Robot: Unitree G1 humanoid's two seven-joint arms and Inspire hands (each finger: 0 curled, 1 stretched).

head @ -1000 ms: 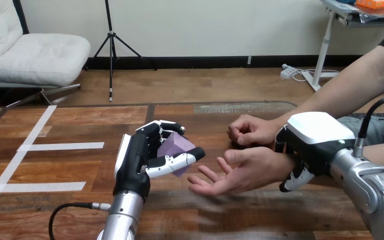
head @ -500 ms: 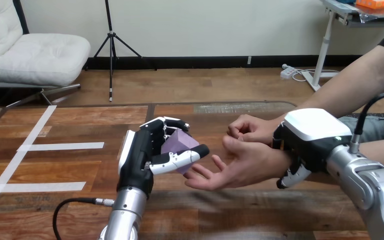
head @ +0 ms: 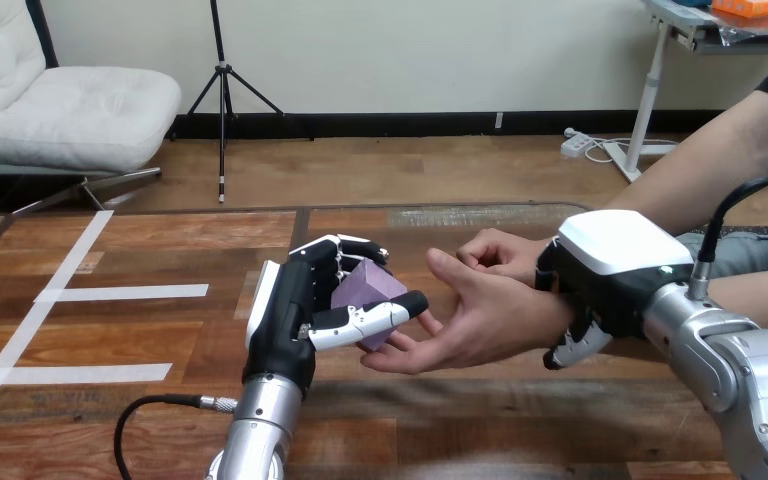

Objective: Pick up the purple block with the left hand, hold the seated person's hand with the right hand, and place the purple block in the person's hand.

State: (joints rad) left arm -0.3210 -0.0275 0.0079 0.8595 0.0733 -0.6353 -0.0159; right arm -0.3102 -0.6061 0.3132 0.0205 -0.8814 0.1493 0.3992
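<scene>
The purple block point(head: 364, 287) is raised above the surface point(head: 110, 325), tilted so that one corner points up. It sits inside the left robot hand point(head: 288, 318), which is closed around it. The black-and-white fingers point(head: 345, 246) curl over the block's top and far side, and the thumb point(head: 370, 318) lies across its near, lower face, so the block is pinched between them. The silver forearm rises from the bottom edge, and the white back shell faces left.

Just right of the block is the person's open hand point(head: 475, 318). Its palm is turned up and toward the block, with the thumb raised. The fingertips reach under the robot thumb's tip and below the block's lower edge. Whether they touch the block cannot be told.

The right robot hand point(head: 608, 272) is at the wrist of that open hand, with its white shell on top. One of its fingers point(head: 568, 348) curls beneath the wrist, so it is clasped round the person's wrist. Behind the open hand, the person's other hand point(head: 495, 255) is loosely closed and rests close to the right robot hand.

White tape strips point(head: 125, 293) lie on the surface well left of the block.
</scene>
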